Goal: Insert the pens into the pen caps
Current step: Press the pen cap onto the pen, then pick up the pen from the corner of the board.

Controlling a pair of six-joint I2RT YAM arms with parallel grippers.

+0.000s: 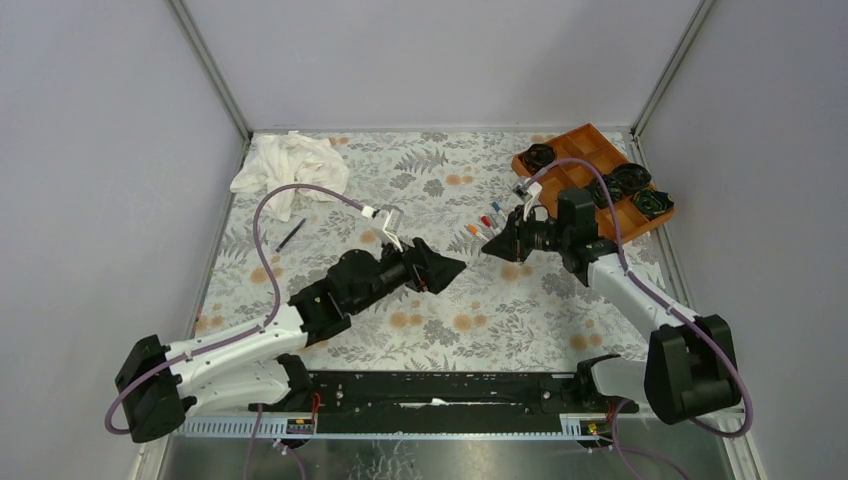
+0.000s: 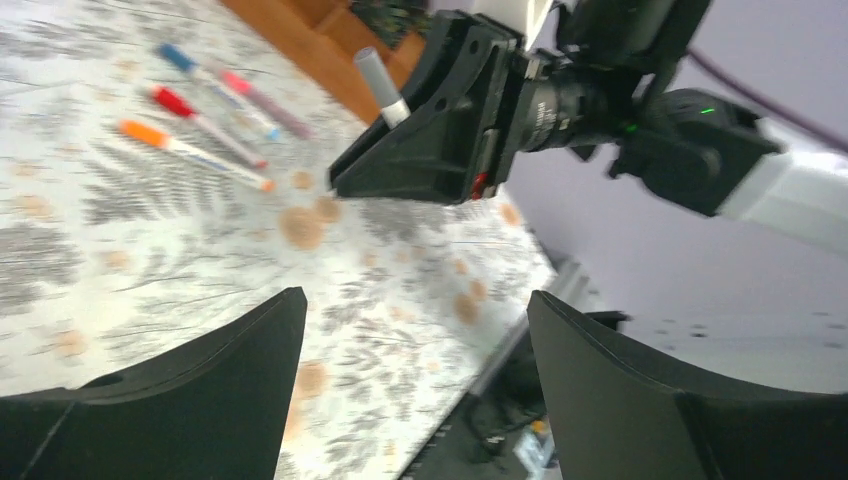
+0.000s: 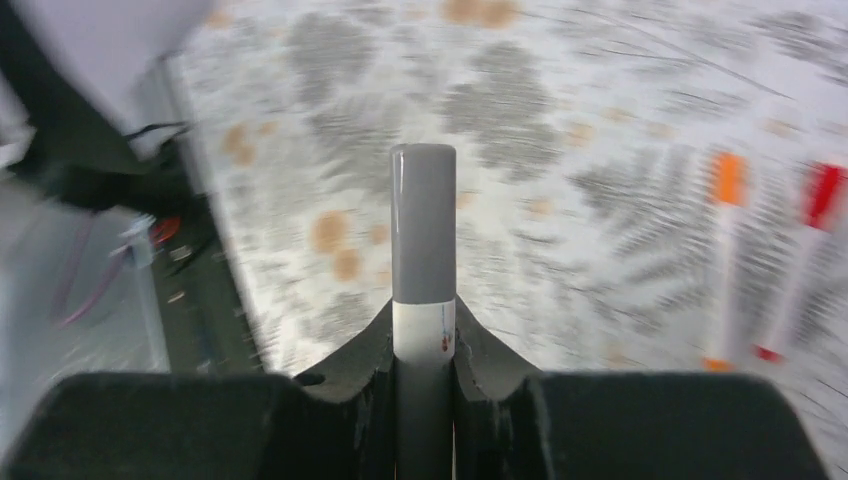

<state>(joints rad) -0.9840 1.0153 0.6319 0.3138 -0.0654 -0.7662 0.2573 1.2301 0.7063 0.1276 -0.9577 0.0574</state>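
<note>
Risk: grey-capped pen (image 3: 423, 225) sat mid-frame, pinched by right gripper (image 3: 423, 340), long end sticking out; could pivot or slip if swung. Left gripper (image 2: 415, 310) gaped empty, facing it; collision possible. Setting down could scatter capped pens (image 2: 195, 155), upper left.

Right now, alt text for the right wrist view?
The right pincer is shut on a grey-capped pen that sticks straight out from it. Beyond, blurred, an orange-capped pen and a red-capped pen lie on the floral tablecloth at right.
</note>
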